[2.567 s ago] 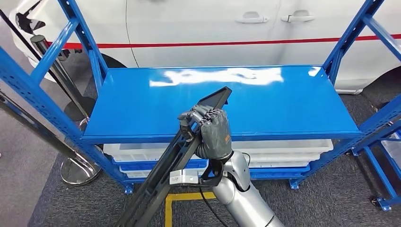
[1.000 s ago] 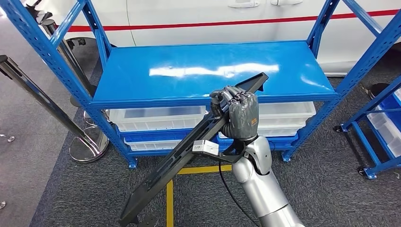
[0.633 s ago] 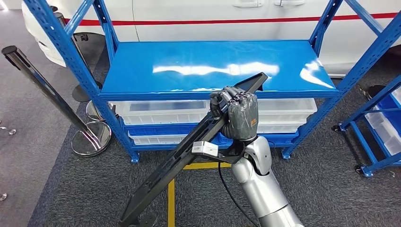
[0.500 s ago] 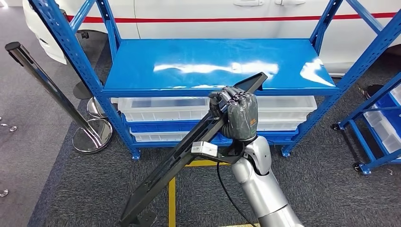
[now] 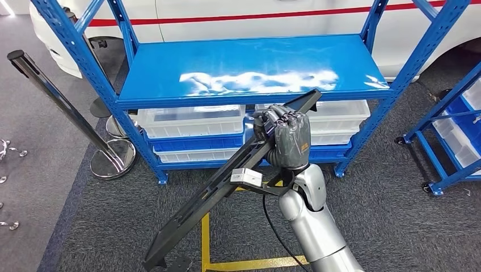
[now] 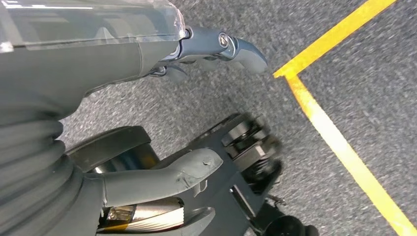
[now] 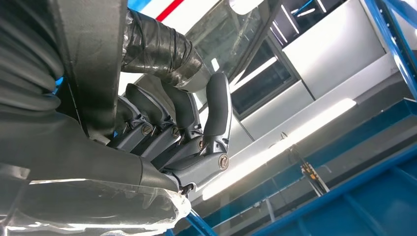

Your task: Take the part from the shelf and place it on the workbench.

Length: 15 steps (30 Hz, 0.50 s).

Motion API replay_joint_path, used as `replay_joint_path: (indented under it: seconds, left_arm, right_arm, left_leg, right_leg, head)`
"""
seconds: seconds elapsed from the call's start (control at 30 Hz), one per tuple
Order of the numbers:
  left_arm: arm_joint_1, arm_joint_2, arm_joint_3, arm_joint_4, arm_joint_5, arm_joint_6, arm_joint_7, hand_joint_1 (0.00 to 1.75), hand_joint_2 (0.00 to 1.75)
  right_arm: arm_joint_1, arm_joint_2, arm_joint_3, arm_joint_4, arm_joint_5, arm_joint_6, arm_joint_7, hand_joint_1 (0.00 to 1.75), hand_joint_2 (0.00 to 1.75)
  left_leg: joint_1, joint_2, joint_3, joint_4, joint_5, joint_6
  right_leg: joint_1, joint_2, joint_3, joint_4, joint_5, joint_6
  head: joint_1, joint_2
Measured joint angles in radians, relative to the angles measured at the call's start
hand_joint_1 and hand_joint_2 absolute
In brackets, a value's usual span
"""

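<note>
A long, flat black part [image 5: 210, 204] slants from low on the left up to a tip just in front of the blue shelf [image 5: 170, 73]. My right hand [image 5: 286, 139] grips it near its upper end, fingers wrapped round it. In the right wrist view the dark fingers [image 7: 182, 142] curl around the black part [image 7: 93, 64]. In the left wrist view my left hand [image 6: 123, 64] hangs over grey carpet, thumb [image 6: 162, 177] and fingers [image 6: 221, 44] apart, holding nothing.
White bins [image 5: 193, 122] sit on the shelf's lower levels. A chrome post [image 5: 62, 107] with a round base [image 5: 112, 158] stands at the left. A second blue rack [image 5: 454, 130] is at the right, a white car [image 5: 255, 11] behind. Yellow floor lines [image 5: 204, 238] cross the carpet.
The whole view has drawn back from the shelf, so the camera moved. The part's tip, earlier over the shelf top, is now in front of its edge. My right hand's hold is unchanged.
</note>
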Motion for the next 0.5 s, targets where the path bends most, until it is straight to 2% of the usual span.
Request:
replay_joint_path:
  seconds: [0.03,0.07,0.13,0.17,0.2,0.27,0.33,0.37,0.4,0.47,0.5]
  left_arm:
    - [0.001,0.0,0.0,0.0,0.001,0.0,0.0,0.0,1.75]
    - [0.001,0.0,0.0,0.0,0.001,0.0,0.0,0.0,1.75]
    - [0.001,0.0,0.0,0.0,0.003,0.0,0.001,0.0,1.75]
    - [0.0,0.0,0.0,0.0,0.002,0.0,0.0,0.0,1.75]
    - [-0.001,0.0,0.0,0.0,0.002,0.0,0.0,0.0,1.75]
    - [-0.001,0.0,0.0,0.0,0.002,0.0,0.001,0.0,1.75]
    - [-0.001,0.0,-0.001,0.0,0.002,0.001,0.003,0.0,1.75]
    - [-0.001,-0.001,-0.001,0.0,0.002,0.001,0.003,0.0,1.75]
    - [-0.002,-0.002,-0.001,0.0,0.001,0.001,0.004,0.0,1.75]
    - [-0.004,-0.003,-0.002,0.0,0.0,0.001,0.004,0.0,1.75]
    - [-0.004,-0.003,-0.002,0.0,0.0,0.001,0.004,0.0,1.75]
  right_arm:
    - [0.001,0.0,0.0,0.001,0.0,0.0,0.0,1.75,1.75]
    - [0.002,0.0,0.0,0.002,0.0,0.0,0.0,1.75,1.75]
    - [0.002,0.0,0.001,0.004,0.0,0.0,0.0,1.75,1.75]
    - [0.002,0.0,0.001,0.004,0.0,0.0,0.0,1.75,1.75]
    - [0.002,0.0,0.001,0.004,0.0,0.0,0.0,1.75,1.75]
    - [0.001,0.002,0.002,0.004,0.0,0.0,0.0,1.75,1.75]
    - [0.001,0.003,0.003,0.004,0.002,0.0,0.0,1.75,1.75]
    - [0.0,0.003,0.003,0.005,0.003,0.0,0.0,1.75,1.75]
    - [0.0,0.003,0.003,0.005,0.004,0.0,0.001,1.75,1.75]
    - [0.001,0.003,0.004,0.007,0.006,0.0,0.003,1.75,1.75]
    - [0.003,0.003,0.004,0.008,0.008,0.0,0.003,1.75,1.75]
  left_leg:
    - [0.0,0.0,0.003,0.022,-0.003,0.0]
    - [0.0,0.0,0.024,0.006,0.011,0.001]
    - [-0.002,0.0,0.113,-0.114,0.053,0.01]
    - [-0.005,0.0,0.155,-0.177,0.064,0.015]
    - [-0.008,-0.001,0.183,-0.222,0.07,0.02]
    - [-0.015,-0.001,0.195,-0.252,0.075,0.028]
    - [-0.012,0.0,0.192,-0.267,0.093,0.041]
    - [-0.009,0.002,0.189,-0.274,0.104,0.048]
    - [-0.007,0.004,0.184,-0.28,0.115,0.054]
    - [-0.008,0.006,0.164,-0.28,0.129,0.059]
    - [-0.008,0.006,0.153,-0.278,0.136,0.058]
  right_leg:
    - [0.001,0.0,-0.01,0.001,0.007,0.0]
    - [0.003,0.0,-0.02,0.002,0.014,0.0]
    - [0.004,0.0,-0.035,0.005,0.025,0.004]
    - [0.004,0.0,-0.04,0.007,0.03,0.007]
    - [0.004,0.0,-0.043,0.007,0.035,0.012]
    - [0.003,-0.001,-0.046,0.004,0.048,0.024]
    - [0.001,0.0,-0.05,0.006,0.047,0.036]
    - [0.0,0.001,-0.058,0.024,0.027,0.04]
    - [0.0,0.002,-0.073,0.062,-0.008,0.044]
    - [-0.003,0.003,-0.114,0.179,-0.088,0.052]
    - [-0.006,0.003,-0.127,0.23,-0.11,0.055]
  head:
    - [0.0,0.0]
    - [0.0,0.0]
    - [0.0,0.0]
    - [0.0,0.0]
    - [0.0,0.0]
    - [0.0,0.0]
    - [0.001,0.0]
    - [0.001,0.0]
    - [0.001,0.0]
    - [0.001,0.0]
    - [0.001,0.0]
